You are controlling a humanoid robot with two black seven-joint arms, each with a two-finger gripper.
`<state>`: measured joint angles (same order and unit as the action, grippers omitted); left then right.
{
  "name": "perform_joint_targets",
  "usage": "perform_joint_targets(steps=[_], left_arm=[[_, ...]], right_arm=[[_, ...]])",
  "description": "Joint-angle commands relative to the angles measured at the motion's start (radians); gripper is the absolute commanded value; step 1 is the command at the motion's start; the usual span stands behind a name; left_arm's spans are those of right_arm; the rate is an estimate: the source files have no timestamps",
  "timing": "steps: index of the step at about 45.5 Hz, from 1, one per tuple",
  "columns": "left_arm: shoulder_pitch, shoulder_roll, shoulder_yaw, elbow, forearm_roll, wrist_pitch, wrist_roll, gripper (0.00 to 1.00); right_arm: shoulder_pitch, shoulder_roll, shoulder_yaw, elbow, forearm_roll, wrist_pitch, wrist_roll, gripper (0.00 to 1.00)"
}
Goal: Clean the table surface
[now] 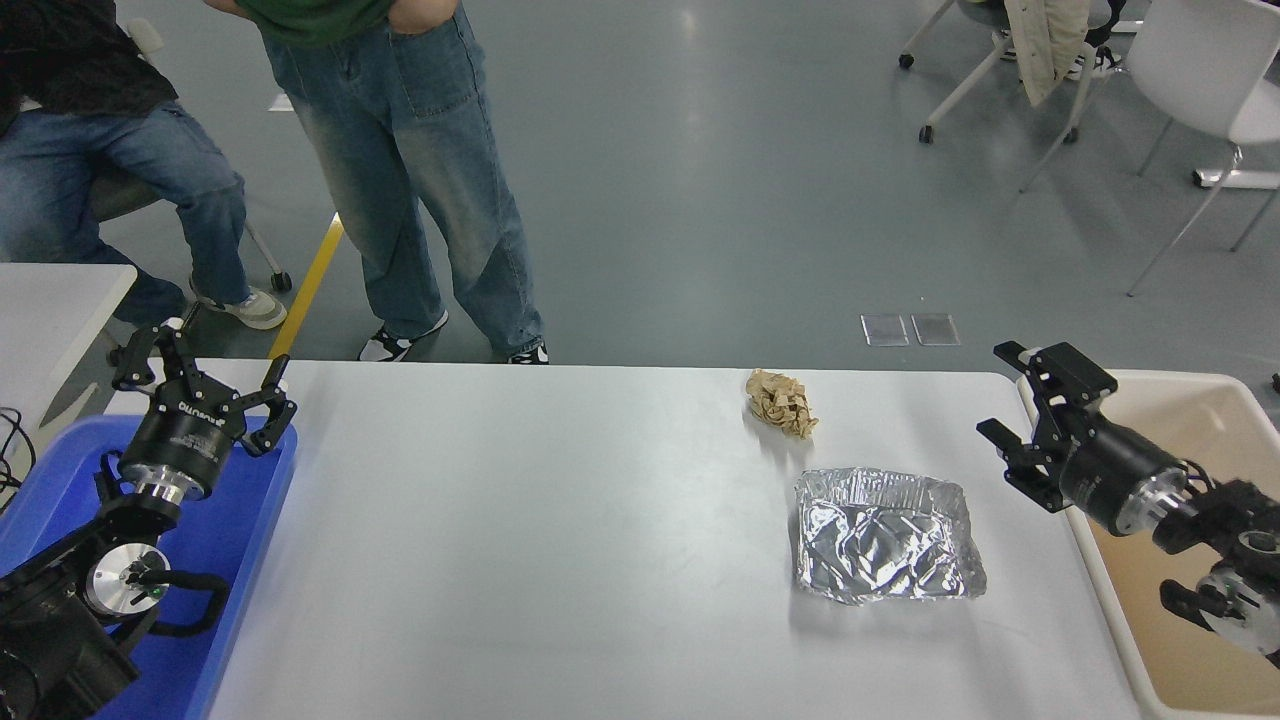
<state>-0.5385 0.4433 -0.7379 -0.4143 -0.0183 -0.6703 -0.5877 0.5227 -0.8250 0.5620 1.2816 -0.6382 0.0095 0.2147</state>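
The white table surface [560, 540] fills the lower half of the head view. A crumpled brown paper wad [782, 402] lies near its far edge, right of centre. In front of the wad sits a crushed silver foil tray [884, 535]. My right gripper [1012, 400] hangs open and empty over the table's right edge, a little right of the foil tray, fingers pointing left and away. My left gripper [203, 368] stays parked at the far left, open and empty.
A blue bin [235, 560] sits under the left arm at the table's left end. A beige bin [1200, 620] stands off the right end. One person stands and another sits beyond the far left edge. Chairs stand at the top right.
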Motion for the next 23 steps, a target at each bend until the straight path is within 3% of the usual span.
perform_joint_targets(steps=[1,14,23], left_arm=[[0.0,0.0,0.0,0.0,0.0,0.0,0.0,1.0],[0.0,0.0,0.0,0.0,0.0,0.0,0.0,1.0],[0.0,0.0,0.0,0.0,0.0,0.0,0.0,1.0]], right_arm=[[0.237,-0.057,-0.304,-0.001,-0.185,-0.045,-0.087,1.0],[0.275,-0.045,-0.461,-0.008,-0.369,-0.123,-0.209,1.0],[0.275,-0.028,-0.524,-0.039,-0.538,-0.149,-0.212,1.0]])
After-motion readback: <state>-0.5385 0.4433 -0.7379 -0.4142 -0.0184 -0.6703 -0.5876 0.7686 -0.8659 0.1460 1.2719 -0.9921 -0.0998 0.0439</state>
